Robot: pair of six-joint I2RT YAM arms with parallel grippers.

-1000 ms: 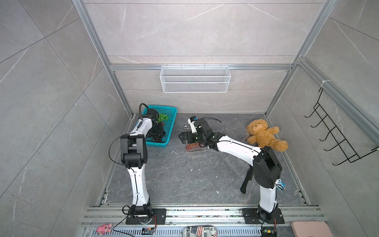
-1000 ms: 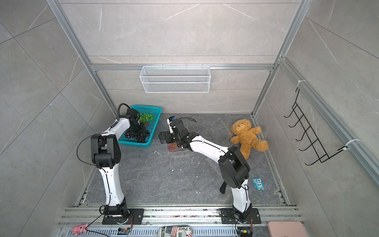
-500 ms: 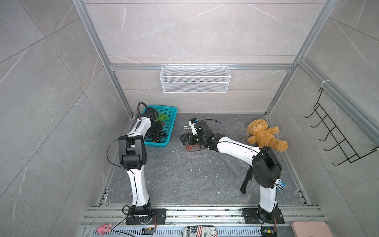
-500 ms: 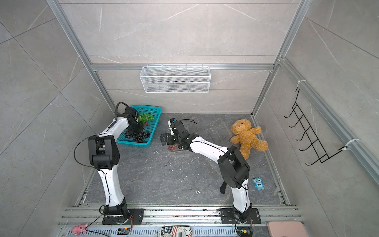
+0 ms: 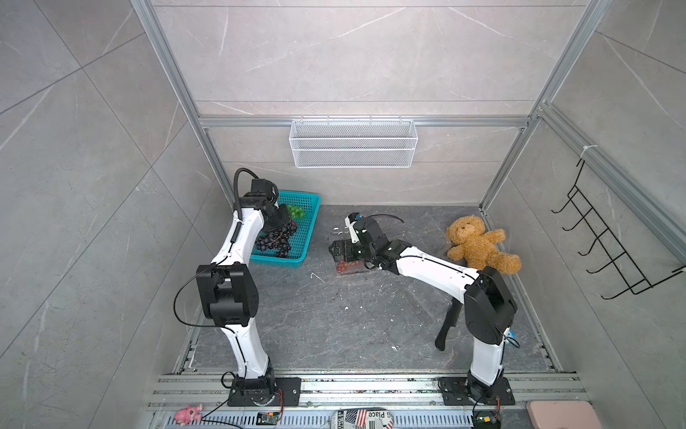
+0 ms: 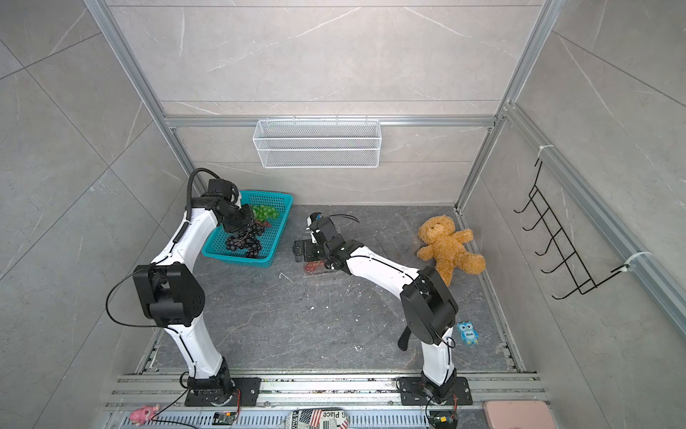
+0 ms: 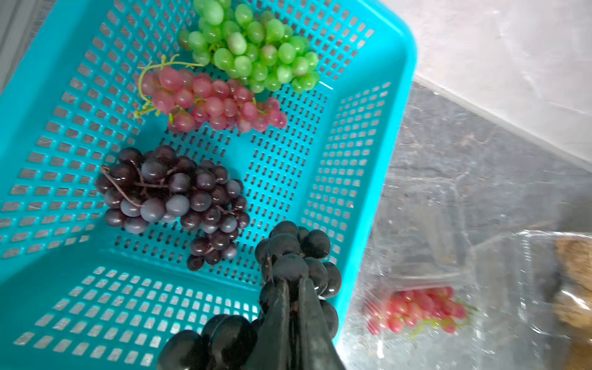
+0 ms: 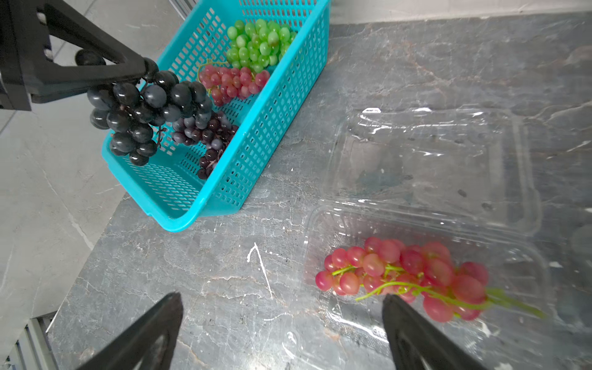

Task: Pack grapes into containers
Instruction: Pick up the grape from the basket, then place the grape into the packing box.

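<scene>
Left hand [image 7: 293, 288] pinched tight on top of dark bunch [image 8: 141, 115]; bunch hangs above blue basket [image 8: 272, 128], likely for carry to box. Right hand [image 8: 282, 298] wide open, empty, hovering by open clear box [image 8: 432, 160] on bench [image 8: 192, 262]; red bunch [image 8: 400, 272] inside.

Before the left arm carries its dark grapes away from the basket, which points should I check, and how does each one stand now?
1. Left tool shut on the dark purple bunch: ok.
2. Bunch high enough to pass the teal basket rim: cannot tell.
3. Lid of the clear clamshell box open: ok.
4. That box empty: not ok; a red bunch lies in it.
5. Right tool open: ok.
6. Right tool away from the box: not ok; it hangs over the box's edge.
</scene>
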